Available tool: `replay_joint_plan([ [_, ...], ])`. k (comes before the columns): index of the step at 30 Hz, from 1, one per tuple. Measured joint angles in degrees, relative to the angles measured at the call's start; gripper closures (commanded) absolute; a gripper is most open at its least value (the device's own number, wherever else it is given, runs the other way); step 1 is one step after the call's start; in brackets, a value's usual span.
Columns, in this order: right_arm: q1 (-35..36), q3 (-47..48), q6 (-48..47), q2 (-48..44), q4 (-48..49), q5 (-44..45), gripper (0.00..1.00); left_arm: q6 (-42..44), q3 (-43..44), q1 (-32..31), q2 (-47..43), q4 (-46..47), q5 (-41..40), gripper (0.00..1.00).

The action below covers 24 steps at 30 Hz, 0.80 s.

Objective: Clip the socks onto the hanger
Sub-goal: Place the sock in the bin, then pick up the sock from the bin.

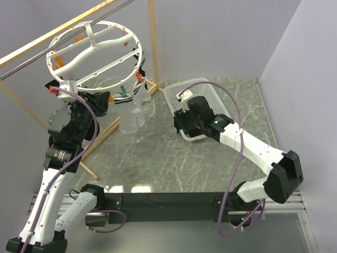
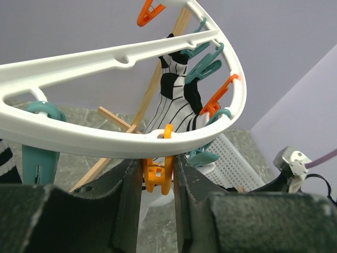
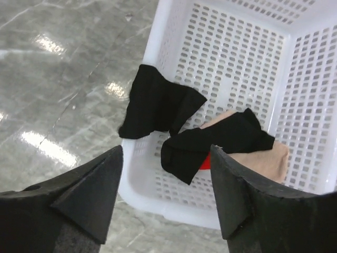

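Observation:
The white ring hanger (image 1: 131,39) hangs from a rod at the back left; its rim (image 2: 105,137) fills the left wrist view. My left gripper (image 1: 100,97) is just under the rim, shut on an orange clip (image 2: 158,176), its pads (image 2: 131,184) pressing both sides. A black-and-white striped sock (image 2: 176,100) hangs from a teal clip across the ring. My right gripper (image 1: 185,126) is open and empty (image 3: 166,150) above the basket's near end. One black sock (image 3: 158,105) drapes over the basket rim, and another (image 3: 210,142) lies inside.
The white mesh basket (image 1: 210,95) stands at the middle right; its near rim (image 3: 174,205) is below my right fingers. A beige cloth (image 3: 263,158) lies under the inner sock. A wooden frame (image 1: 152,42) and a metal rod (image 1: 31,63) carry the hanger. Pale items (image 1: 134,108) hang under the ring.

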Motion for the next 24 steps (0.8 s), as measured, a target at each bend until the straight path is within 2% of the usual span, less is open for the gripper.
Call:
replay_joint_plan([
  [1,0.0,0.3,0.3,0.9,0.2,0.0,0.34,0.0,-0.2,0.0,0.0,0.3,0.0,0.88],
  [3,-0.1,1.8,1.8,3.1,0.2,-0.6,0.39,0.0,-0.7,0.0,-0.3,0.5,0.0,0.88],
  [10,-0.5,8.0,10.1,15.0,-0.7,-5.2,0.42,0.2,-0.8,0.0,-0.7,0.5,-0.4,0.87],
  [12,-0.9,9.5,11.5,17.2,-1.6,-5.6,0.48,0.2,-0.8,0.0,-0.7,0.4,-0.4,0.87],
  [13,-1.2,10.0,12.1,17.9,-1.9,-5.8,0.56,0.2,-0.8,0.0,-0.7,0.4,-0.4,0.87],
  [16,-2.2,10.3,13.6,18.3,-2.6,-6.3,0.66,0.4,-0.8,0.0,-0.7,0.4,-0.4,0.87],
  [23,-3.1,10.8,14.9,19.1,-3.7,-6.7,0.65,0.8,-0.8,0.0,-0.6,0.3,-0.4,0.87],
  [24,-3.1,11.0,15.0,19.4,-3.8,-6.8,0.71,0.9,-0.8,0.0,-0.6,0.3,-0.4,0.87],
])
